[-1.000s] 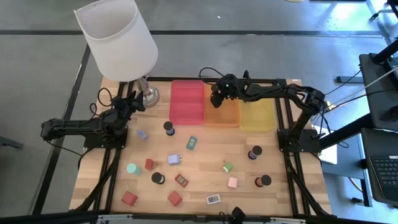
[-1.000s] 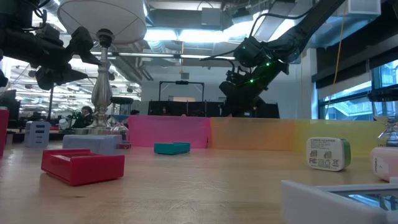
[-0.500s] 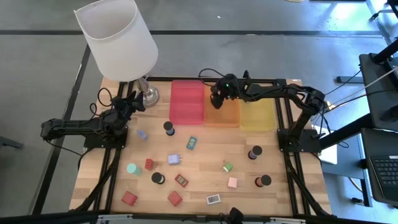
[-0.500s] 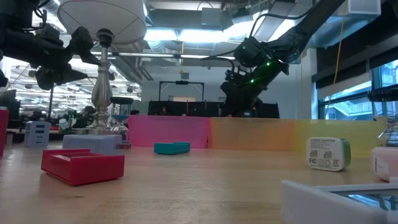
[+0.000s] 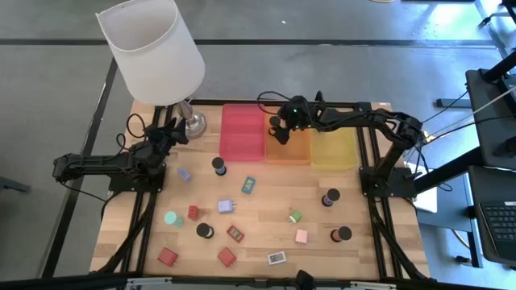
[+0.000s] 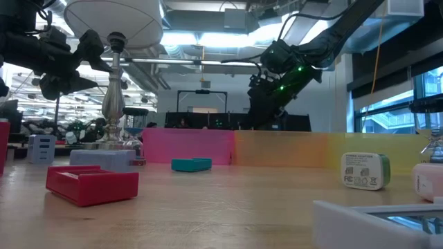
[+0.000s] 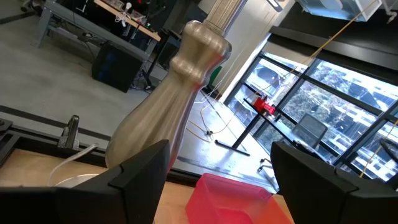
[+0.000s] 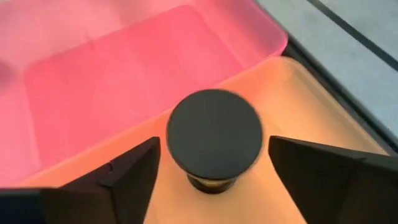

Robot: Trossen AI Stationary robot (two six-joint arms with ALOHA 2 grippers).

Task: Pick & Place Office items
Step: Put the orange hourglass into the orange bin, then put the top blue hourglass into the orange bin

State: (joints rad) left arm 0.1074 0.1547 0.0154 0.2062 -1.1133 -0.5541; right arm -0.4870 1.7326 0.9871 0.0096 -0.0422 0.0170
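Two arms in view; right end effector (image 5: 278,129) works over the orange tray (image 5: 295,149), left end effector (image 5: 172,131) waits spread wide and empty by the lamp base (image 5: 193,124) at the far left of the desk (image 5: 266,213).

Right wrist view shows the black cylinder (image 8: 214,137) between the fingers (image 8: 130,177) with a clear gap on both sides, so the fingers are parted and it looks released, dropping or just set into the orange tray. It sits close to the wall shared with the red tray (image 5: 243,131).

Step in hand, as I judge it: finish the drop. Do it well by lifting straight up before swinging, so the fingers don't clip the cylinder top or tip it over the shared wall.

Edges: red tray just left, yellow tray (image 5: 334,149) just right, tray row along the far desk edge. Little side room there.

Open room: near half of the desk has the other pieces scattered well apart, e.g. teal block (image 5: 248,185), green cube (image 5: 295,216), pink cube (image 5: 301,236). Wide gaps between them for a straight descent.
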